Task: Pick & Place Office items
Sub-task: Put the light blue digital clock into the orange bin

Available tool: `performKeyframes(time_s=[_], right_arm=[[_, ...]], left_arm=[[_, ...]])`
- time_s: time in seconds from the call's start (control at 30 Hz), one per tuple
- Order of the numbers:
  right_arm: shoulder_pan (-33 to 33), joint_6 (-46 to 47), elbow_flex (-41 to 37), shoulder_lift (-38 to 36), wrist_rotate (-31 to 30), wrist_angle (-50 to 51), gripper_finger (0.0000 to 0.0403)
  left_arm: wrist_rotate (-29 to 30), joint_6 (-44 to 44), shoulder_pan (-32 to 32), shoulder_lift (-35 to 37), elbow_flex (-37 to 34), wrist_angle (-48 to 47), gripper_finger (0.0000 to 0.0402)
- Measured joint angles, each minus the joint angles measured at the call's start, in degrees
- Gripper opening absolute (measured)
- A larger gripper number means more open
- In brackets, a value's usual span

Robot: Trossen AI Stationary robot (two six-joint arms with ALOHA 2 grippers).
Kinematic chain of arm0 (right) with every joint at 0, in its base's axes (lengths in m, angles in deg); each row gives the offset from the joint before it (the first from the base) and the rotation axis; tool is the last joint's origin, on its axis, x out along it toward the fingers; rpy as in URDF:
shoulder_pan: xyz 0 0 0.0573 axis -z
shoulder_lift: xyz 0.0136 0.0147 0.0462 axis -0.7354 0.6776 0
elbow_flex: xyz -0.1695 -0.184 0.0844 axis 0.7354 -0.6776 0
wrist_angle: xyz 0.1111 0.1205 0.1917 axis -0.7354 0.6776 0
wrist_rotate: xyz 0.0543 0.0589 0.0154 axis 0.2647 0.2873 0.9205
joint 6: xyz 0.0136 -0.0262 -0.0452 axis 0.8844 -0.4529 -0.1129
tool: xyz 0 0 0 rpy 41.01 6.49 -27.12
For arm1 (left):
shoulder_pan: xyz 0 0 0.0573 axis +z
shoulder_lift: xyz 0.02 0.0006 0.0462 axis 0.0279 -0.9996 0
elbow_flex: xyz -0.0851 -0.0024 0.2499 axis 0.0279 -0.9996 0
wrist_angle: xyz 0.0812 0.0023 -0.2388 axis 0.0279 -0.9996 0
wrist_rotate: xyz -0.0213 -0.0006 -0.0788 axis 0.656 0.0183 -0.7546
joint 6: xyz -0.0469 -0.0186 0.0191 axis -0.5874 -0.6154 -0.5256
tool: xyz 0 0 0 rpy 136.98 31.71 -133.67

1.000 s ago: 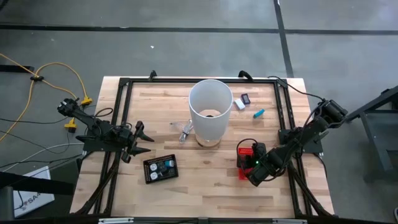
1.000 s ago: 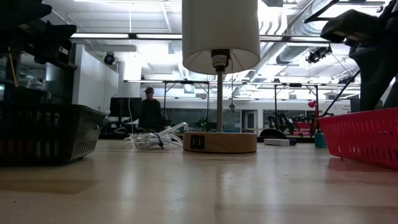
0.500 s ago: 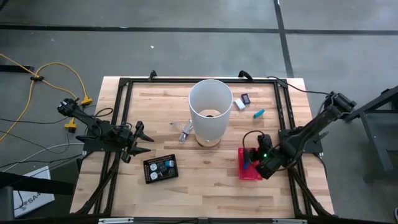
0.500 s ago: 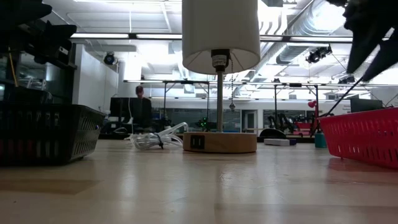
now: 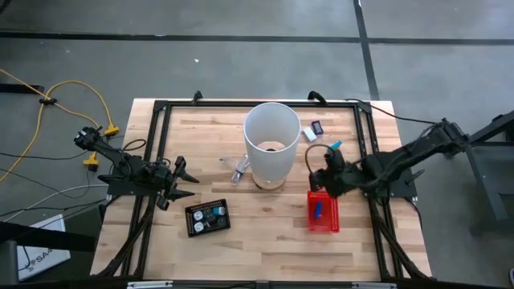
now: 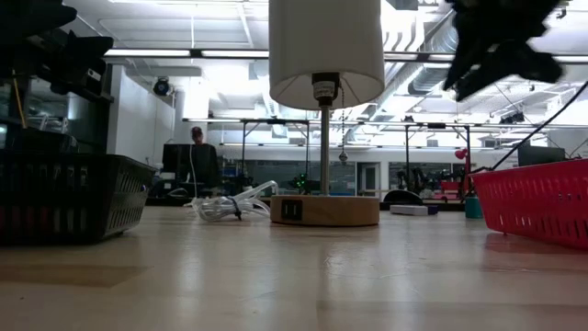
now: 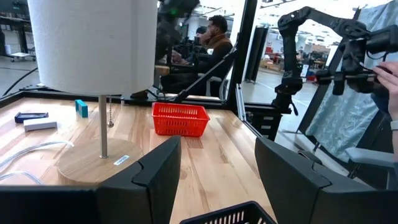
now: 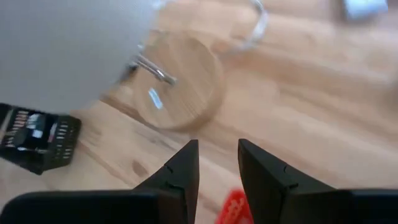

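A white block (image 5: 308, 134), a black piece (image 5: 317, 127) and a teal piece (image 5: 334, 146) lie on the wooden table at the far right, behind the lamp. A blue stick (image 5: 318, 210) lies inside the red mesh basket (image 5: 330, 223). My right gripper (image 5: 316, 181) hangs in the air between the lamp's base and the basket, slanting down. Its fingers stand a little apart with nothing between them (image 8: 217, 163). My left gripper (image 5: 186, 178) waits open at the table's left side, pointing level toward the lamp (image 7: 217, 168).
A lamp with a tall white shade (image 5: 270, 148) stands mid-table on a round wooden base (image 8: 180, 87). A coil of clear cable (image 5: 239, 167) lies to its left. A black tray (image 5: 207, 217) with small pieces sits near the front left. A black frame edges the table.
My right gripper has risen from the red basket's near side and swung toward the far edge, ending beside the lamp's base; its wrist has rolled on the way. The blue stick in the basket shows now that the gripper is off it.
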Motion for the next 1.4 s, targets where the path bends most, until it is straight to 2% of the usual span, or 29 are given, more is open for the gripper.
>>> performKeyframes(time_s=[0.13,0.23,0.43,0.53,0.93,1.07,1.23,1.4], right_arm=[[7.22,-15.35,0.02,-0.33,3.06,-3.47,0.0097],[12.47,-23.23,0.02,-0.41,5.04,-3.45,0.0097],[22.95,-28.64,0.02,-0.42,12.39,-1.26,0.0097],[27.02,-31.56,0.02,-0.40,13.46,0.43,0.0097],[36.50,-45.28,0.02,1.61,16.66,-0.79,0.0097],[39.69,-49.35,0.02,4.02,20.77,-3.93,0.0097],[44.29,-58.01,0.02,5.44,26.39,-8.61,0.0097],[47.67,-67.53,0.06,5.42,26.10,-10.07,0.0097]], left_arm=[[0.01,0.00,-0.01,0.00,0.00,-0.01,0.0199],[-0.01,-0.01,-0.01,0.00,0.00,0.00,0.0199],[-0.01,0.00,0.00,0.00,0.00,0.01,0.0199],[-0.01,-0.01,-0.01,0.00,0.00,0.00,0.0199],[-0.01,-0.02,0.01,0.00,0.00,0.01,0.0199],[-0.01,0.00,-0.01,0.00,0.00,0.01,0.0199],[0.00,0.00,0.00,0.00,0.00,0.00,0.0199],[0.00,-0.01,-0.01,0.00,0.00,0.00,0.0199]])
